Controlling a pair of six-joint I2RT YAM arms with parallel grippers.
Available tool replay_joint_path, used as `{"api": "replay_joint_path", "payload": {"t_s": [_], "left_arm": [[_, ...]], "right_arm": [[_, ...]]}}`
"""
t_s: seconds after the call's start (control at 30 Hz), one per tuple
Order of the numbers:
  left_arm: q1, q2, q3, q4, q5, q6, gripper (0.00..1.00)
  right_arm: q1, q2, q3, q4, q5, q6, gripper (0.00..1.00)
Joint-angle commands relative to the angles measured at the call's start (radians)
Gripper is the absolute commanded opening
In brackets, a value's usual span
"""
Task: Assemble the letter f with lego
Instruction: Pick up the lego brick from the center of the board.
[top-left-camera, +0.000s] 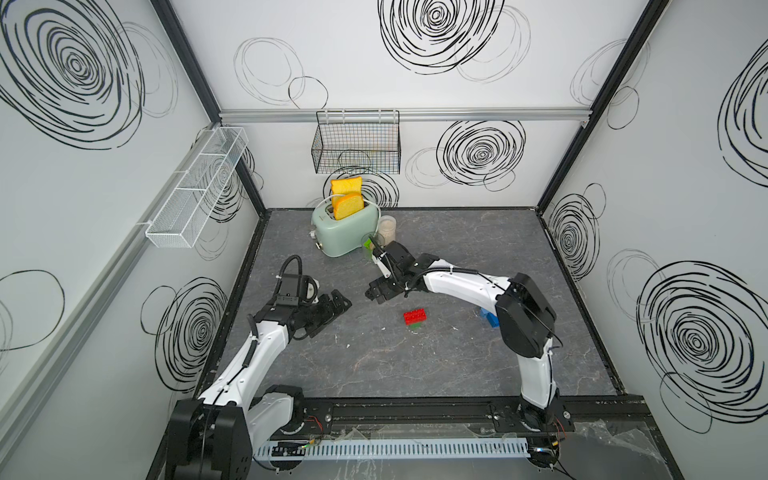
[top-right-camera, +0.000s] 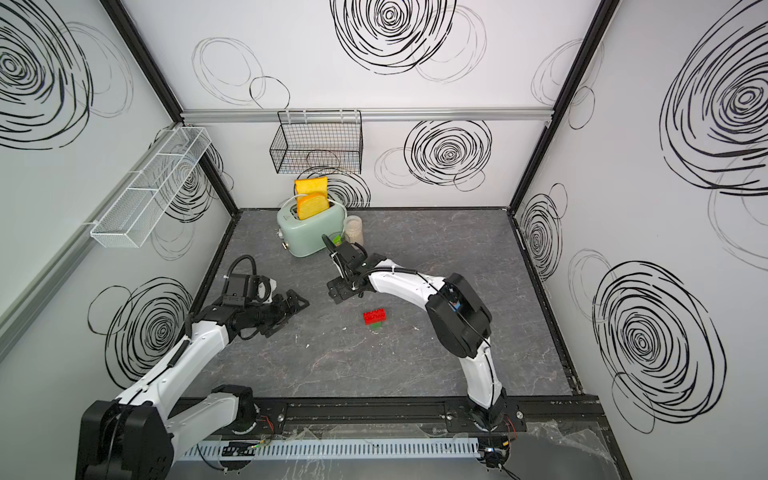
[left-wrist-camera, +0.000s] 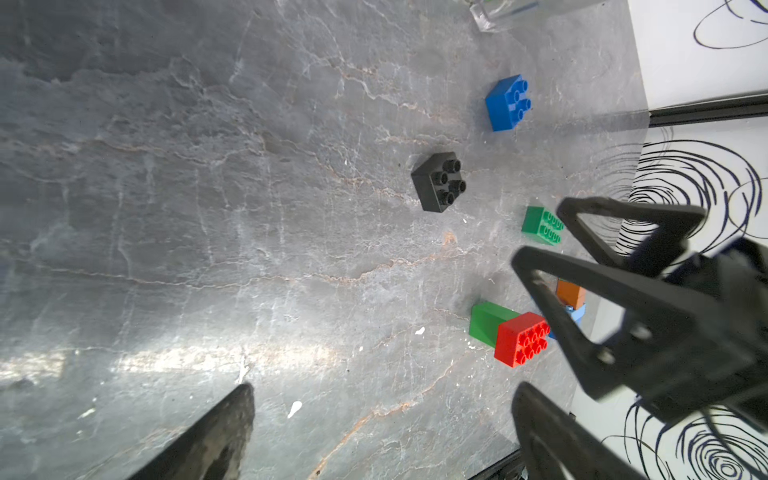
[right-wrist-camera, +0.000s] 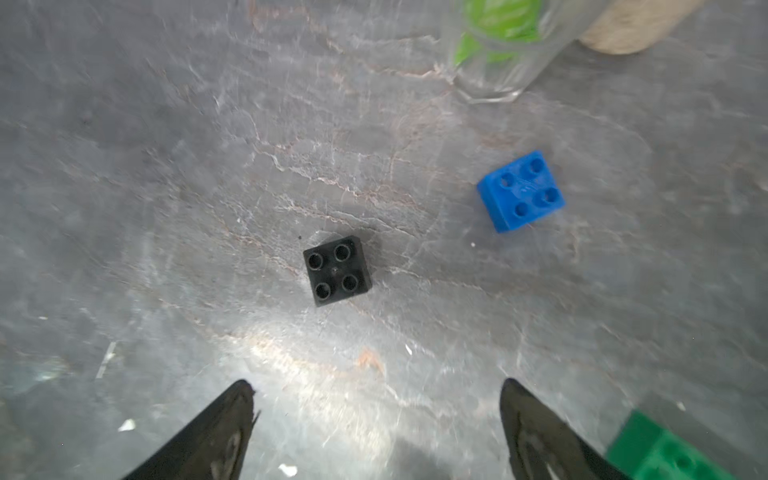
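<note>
Right gripper (right-wrist-camera: 374, 382), at lower frame edge, stands wide open and empty; left gripper (left-wrist-camera: 382, 388) likewise. Red brick (left-wrist-camera: 521, 338) joins green brick (left-wrist-camera: 486, 322); black brick (right-wrist-camera: 336, 270), centre, and blue brick (right-wrist-camera: 521, 191) lie loose. Letter judged mostly unbuilt.

You have bright, even overhead light in both top views. The white walls (top-left-camera: 374, 62) show no glare, and shadows on the table (top-left-camera: 415, 374) are soft. In both wrist views a white glare patch sits on the table. The left wrist view is sharp. The right is smeared toward the edges, worst at the glass (right-wrist-camera: 494, 50) and green brick (right-wrist-camera: 665, 453).
</note>
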Motion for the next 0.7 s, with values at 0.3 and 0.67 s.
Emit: {"api": "replay_joint_path", "payload": {"t_s": [0.3,0.67], "left_arm": [[0.039,0.040,0.026,-0.026,-0.038,0.003,0.99],[0.037,0.047,0.024,-0.025,-0.038,0.003,0.99]], "right_arm": [[0.018,0.152,0.081,0.104,-0.056,-0.123,0.80],[0.033,0.214,0.143,0.084,-0.004,-0.113,0.63]]}}
